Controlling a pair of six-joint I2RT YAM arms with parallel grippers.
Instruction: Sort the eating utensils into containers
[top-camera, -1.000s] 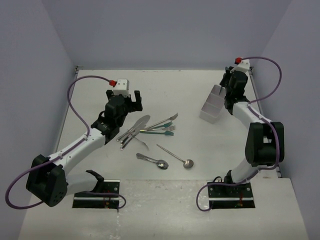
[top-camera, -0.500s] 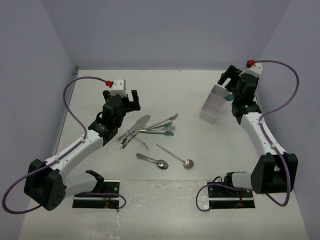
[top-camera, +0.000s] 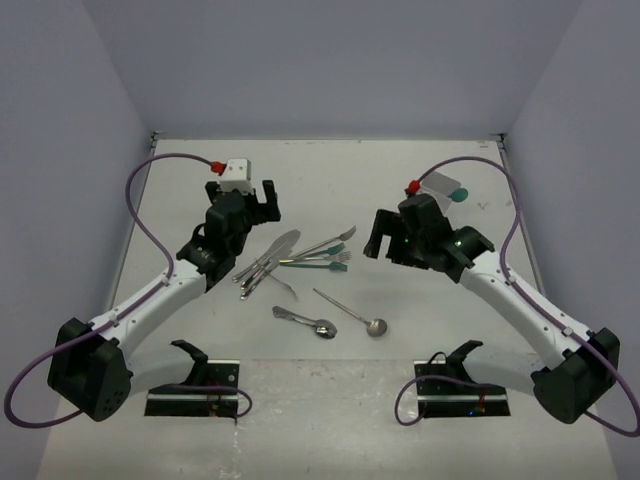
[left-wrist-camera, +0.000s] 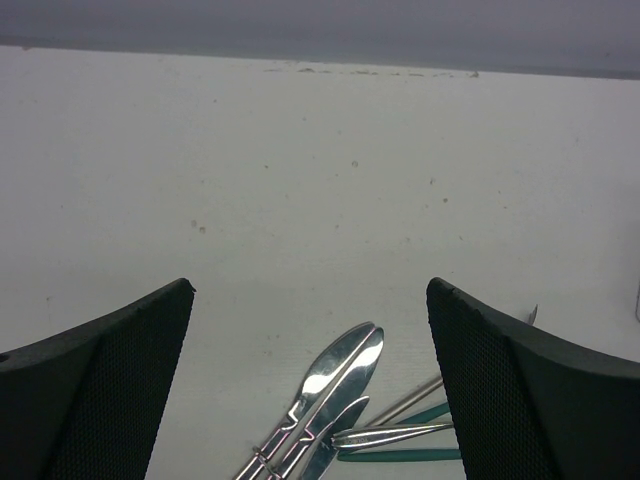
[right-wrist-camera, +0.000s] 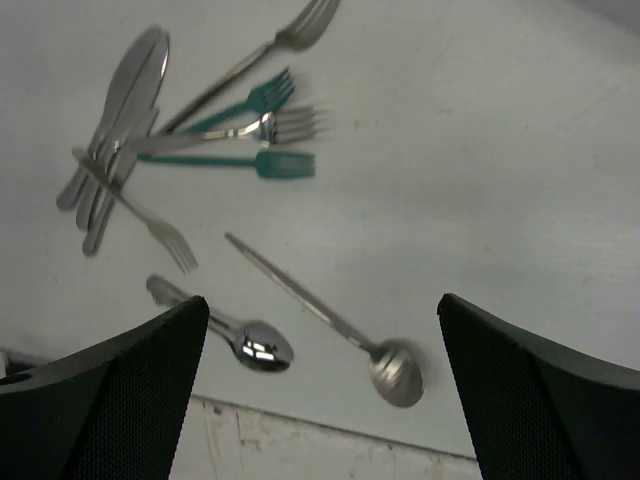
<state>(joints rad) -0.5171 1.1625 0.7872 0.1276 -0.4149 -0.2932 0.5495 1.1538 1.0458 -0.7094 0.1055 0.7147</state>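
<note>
Noted left arm reaching forward from its base, elbow low, wrist pitched down. Found left gripper (top-camera: 258, 205) hovering just past the far end of the knife bundle (top-camera: 265, 260), released. Saw its fingers (left-wrist-camera: 110, 380) spread wide in the wrist view, with nothing between them and the blade tips below the gap.

Noted right arm stretched in a long diagonal across the table (top-camera: 330, 180), wrist tilted down. Placed right gripper (top-camera: 383, 240) well to the right of the knife bundle, above the surface. Found it released too, its black mesh-textured fingers (right-wrist-camera: 110, 390) at opposite corners of the wrist view and the gap empty.

Logged the other utensils against the bundle:
- Fanning rightward from it with handles converging on it: a long silver fork (top-camera: 335, 240), two teal forks (top-camera: 318, 260) and one more silver fork (right-wrist-camera: 235, 132) between the teal pair.
- Crossing its near end: a small silver fork (top-camera: 285, 287).
- Nearer and to the right, apart from it: a short shiny spoon (top-camera: 308, 322).
- Further right again: a slim long-handled spoon (top-camera: 352, 313) lying diagonally.

Located the container (top-camera: 446, 185) far right of the bundle, mostly hidden behind the right wrist — only its far compartment and part of the next visible. Saw a teal spoon bowl (top-camera: 458, 195) poking out beside it; could not tell which compartment.

Recorded matte off-white tabletop, lightly speckled.
</note>
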